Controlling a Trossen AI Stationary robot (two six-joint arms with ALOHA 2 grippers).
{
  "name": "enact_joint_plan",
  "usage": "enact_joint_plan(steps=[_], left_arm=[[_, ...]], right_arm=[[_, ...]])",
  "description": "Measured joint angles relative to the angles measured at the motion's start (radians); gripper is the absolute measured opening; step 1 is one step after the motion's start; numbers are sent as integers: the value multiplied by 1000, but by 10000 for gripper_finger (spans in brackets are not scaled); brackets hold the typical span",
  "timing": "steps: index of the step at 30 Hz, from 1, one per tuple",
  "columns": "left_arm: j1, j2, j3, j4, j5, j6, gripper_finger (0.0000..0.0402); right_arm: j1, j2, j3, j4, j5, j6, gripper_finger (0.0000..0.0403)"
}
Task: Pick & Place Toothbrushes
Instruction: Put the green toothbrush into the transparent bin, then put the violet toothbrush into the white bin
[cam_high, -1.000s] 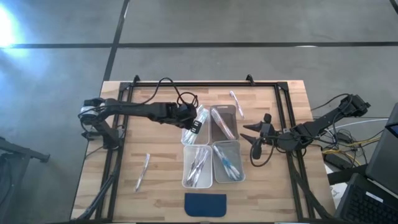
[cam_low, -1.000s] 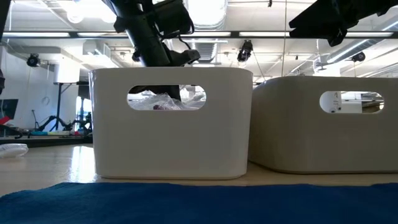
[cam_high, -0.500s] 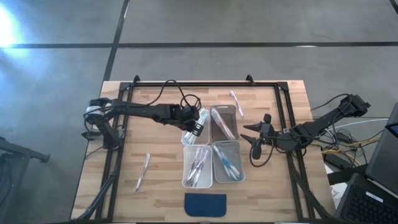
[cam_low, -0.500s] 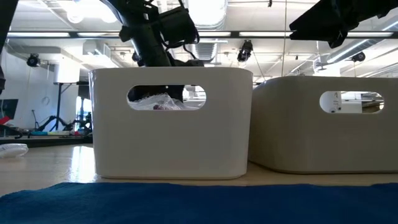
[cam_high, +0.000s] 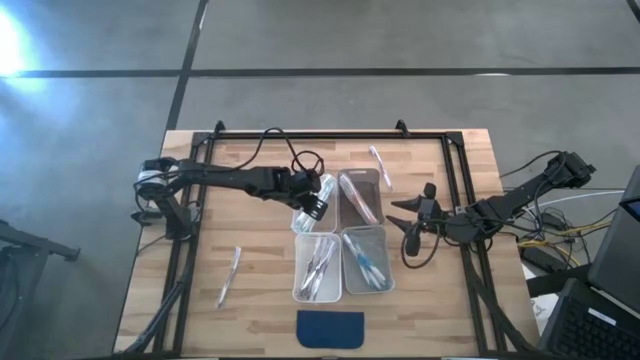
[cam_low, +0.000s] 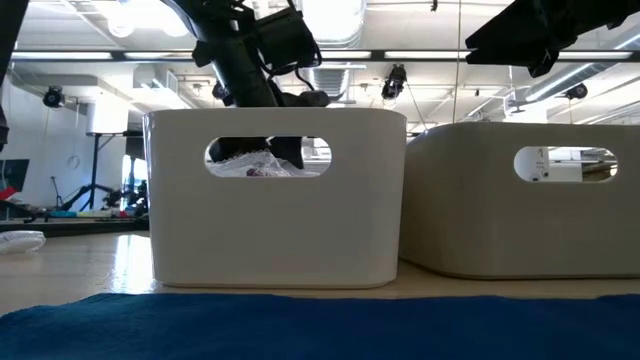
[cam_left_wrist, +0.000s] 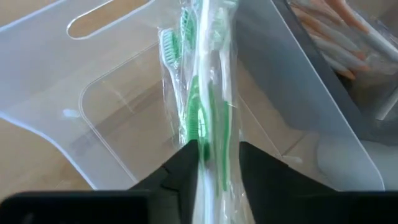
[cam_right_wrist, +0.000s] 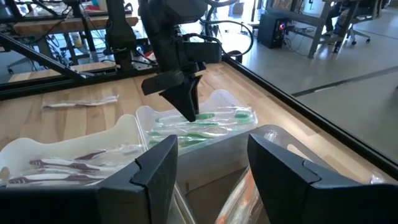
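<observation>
A clear-wrapped pack of green toothbrushes (cam_left_wrist: 208, 74) lies slanted in the far-left clear bin (cam_high: 303, 220), its far end propped on the bin's rim (cam_right_wrist: 244, 114). My left gripper (cam_left_wrist: 217, 149) points steeply down into that bin, with the pack between its parted fingers. My right gripper (cam_high: 405, 222) hangs open and holds nothing, above the table to the right of the bins. Loose wrapped toothbrushes lie on the table at the near left (cam_high: 229, 275) and beyond the far-right bin (cam_high: 379, 165). My left gripper has one finger (cam_left_wrist: 186, 163) on each long side of the pack's wrapper (cam_left_wrist: 214, 134), around the middle of its length, coming from above and slanting down. The gap is filled by the wrapper; I cannot tell whether the fingers touch it. The pack rests in the bin.
Four clear bins stand in a square at the table's middle: the far-right one (cam_high: 360, 197) holds orange-toned brushes, the near-left (cam_high: 317, 265) dark ones, the near-right (cam_high: 365, 260) blue ones. A dark blue pad (cam_high: 331, 328) lies at the near edge. A black frame runs around the table.
My left gripper has dipped a little into the far-left bin with the green pack and its fingers are opening. My right gripper has not moved.
</observation>
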Motion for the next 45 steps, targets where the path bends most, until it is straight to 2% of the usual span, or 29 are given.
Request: enact_joint_plan(steps=[3, 7, 17, 25, 29, 34, 45], left_arm=[[2, -3, 0, 0, 15, 8, 142], [9, -14, 11, -2, 87, 49, 164], [12, -73, 71, -40, 153, 84, 170], [13, -180, 133, -307, 156, 118, 170], [-4, -268, 126, -403, 130, 86, 169], [-73, -362, 107, -512, 42, 10, 167], [-358, -469, -15, -565, -116, -263, 167]], right_arm=[[0, 0, 0, 0, 0, 0, 179], [0, 0, 0, 0, 0, 0, 171], [0, 0, -2, 0, -2, 0, 184], [0, 0, -3, 0, -4, 0, 201], [0, 0, -3, 0, -4, 0, 197], [0, 0, -3, 0, -4, 0, 186], [0, 0, -3, 0, -4, 0, 169]])
